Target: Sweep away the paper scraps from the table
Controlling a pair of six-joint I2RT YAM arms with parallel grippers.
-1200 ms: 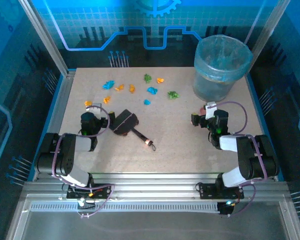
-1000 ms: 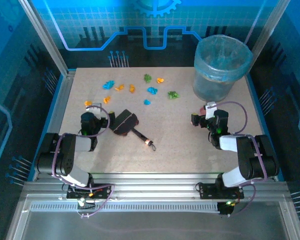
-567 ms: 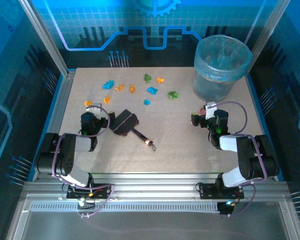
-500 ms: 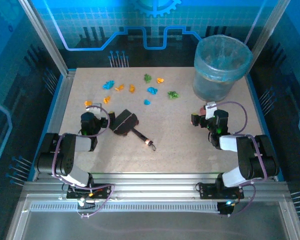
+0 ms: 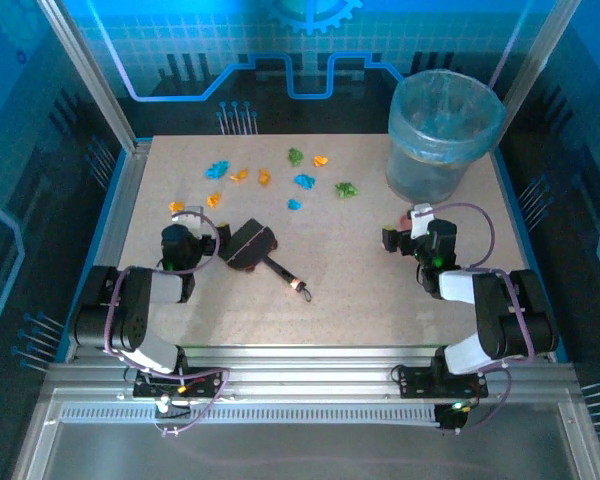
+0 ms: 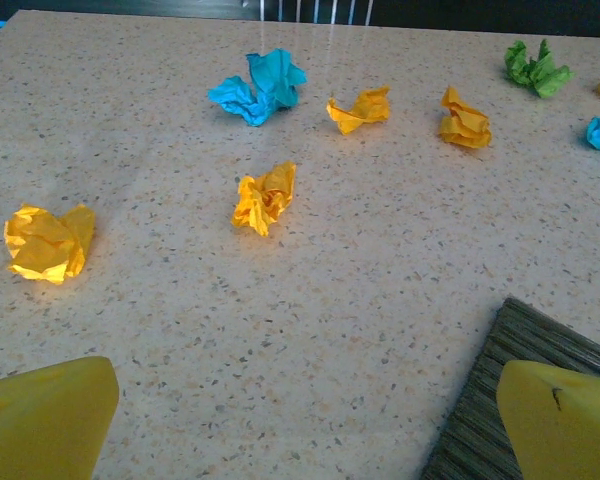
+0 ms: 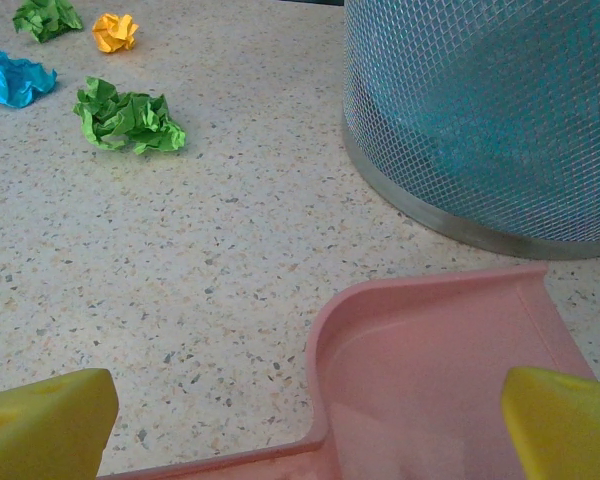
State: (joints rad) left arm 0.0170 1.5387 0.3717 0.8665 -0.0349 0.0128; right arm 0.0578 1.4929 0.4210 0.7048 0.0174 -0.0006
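The paper scraps (image 5: pixel 264 177) lie loose across the far half of the table (image 5: pixel 350 270), orange, blue and green, all well apart from the bin (image 5: pixel 442 135) at the far right corner, so I judge no sweeping is done yet. My left gripper (image 6: pixel 305 425) hangs low with its fingers spread wide and nothing between them; the brush (image 5: pixel 250 245) lies just beside it, its bristles showing by the right finger. My right gripper (image 7: pixel 300 425) is spread too, with the pink dustpan (image 7: pixel 450 370) under it and not pinched. I take this as the pick-up step: next I would shift right onto the brush and close, then clamp the dustpan's edge squarely.
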